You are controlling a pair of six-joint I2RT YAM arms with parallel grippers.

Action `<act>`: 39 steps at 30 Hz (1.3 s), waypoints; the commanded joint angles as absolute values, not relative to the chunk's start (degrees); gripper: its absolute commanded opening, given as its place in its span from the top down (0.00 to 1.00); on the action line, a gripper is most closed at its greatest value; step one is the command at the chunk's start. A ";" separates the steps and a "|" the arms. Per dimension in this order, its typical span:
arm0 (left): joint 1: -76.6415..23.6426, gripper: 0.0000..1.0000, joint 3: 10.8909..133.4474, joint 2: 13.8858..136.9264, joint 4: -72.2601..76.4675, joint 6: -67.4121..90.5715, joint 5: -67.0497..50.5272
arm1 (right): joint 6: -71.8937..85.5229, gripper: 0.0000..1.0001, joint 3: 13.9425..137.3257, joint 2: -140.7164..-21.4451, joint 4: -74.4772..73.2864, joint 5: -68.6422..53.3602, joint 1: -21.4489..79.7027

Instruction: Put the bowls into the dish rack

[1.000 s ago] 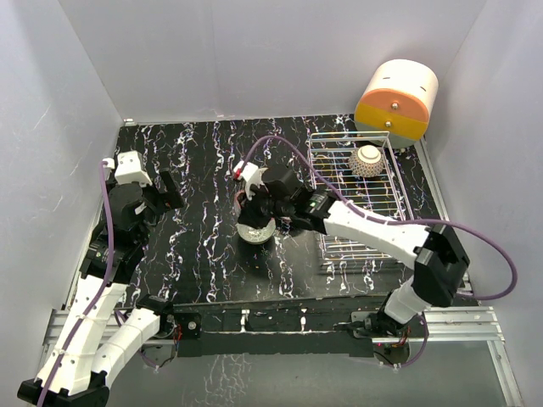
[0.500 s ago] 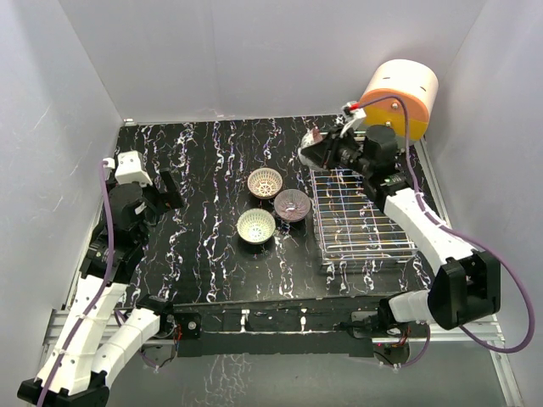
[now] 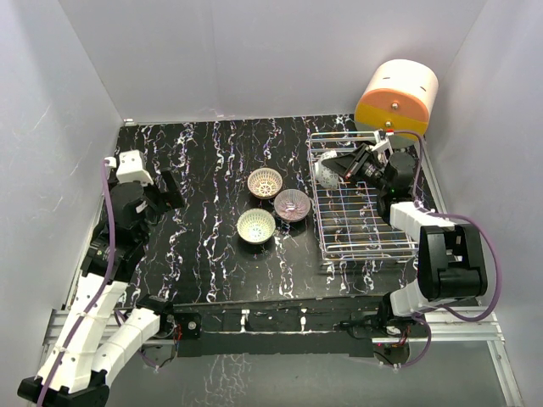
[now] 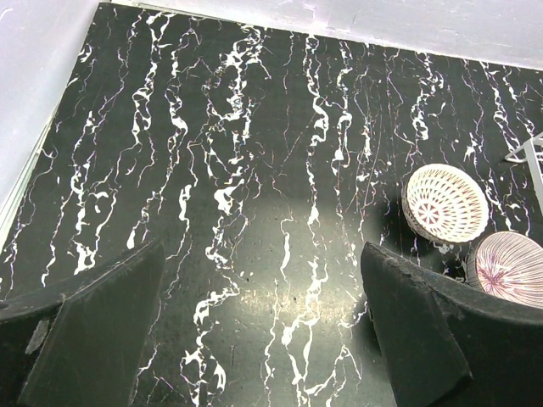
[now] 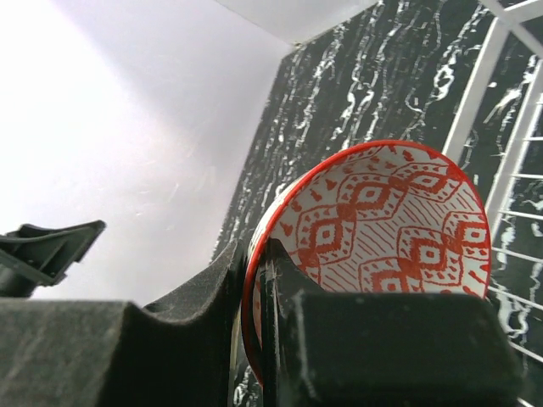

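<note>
My right gripper (image 3: 337,168) is shut on the rim of a red-patterned bowl (image 3: 325,175) and holds it on edge over the far left part of the wire dish rack (image 3: 363,227). In the right wrist view the bowl (image 5: 390,222) fills the middle, with its rim pinched between my fingers (image 5: 212,292). Three bowls stand on the table left of the rack: a white lattice one (image 3: 265,181), a purplish one (image 3: 292,204) and a pale one (image 3: 255,225). My left gripper (image 3: 167,192) is open and empty at the left. Its view shows the lattice bowl (image 4: 445,202) and the purplish bowl (image 4: 509,267).
An orange-and-cream cylinder (image 3: 396,97) stands behind the rack at the far right corner. White walls close in the black marbled table (image 3: 204,246) on three sides. The rack's white wires (image 5: 488,80) show at the right edge of the right wrist view.
My right arm has swung from the bowls at the table's middle to the rack's far end and now holds the red bowl lower, over the rack. My left arm has not moved.
</note>
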State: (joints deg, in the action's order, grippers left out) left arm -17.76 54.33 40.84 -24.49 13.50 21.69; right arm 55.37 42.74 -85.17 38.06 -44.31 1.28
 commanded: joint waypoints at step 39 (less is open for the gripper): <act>-18.00 0.03 55.98 42.24 -23.64 13.14 21.97 | 84.77 0.85 32.50 -105.55 78.60 -25.83 -1.41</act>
State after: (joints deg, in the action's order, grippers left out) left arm -17.76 54.33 42.04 -24.45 13.52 21.65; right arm 82.70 32.08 -102.80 71.16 -27.49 -1.37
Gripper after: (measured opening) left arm 0.970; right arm 0.146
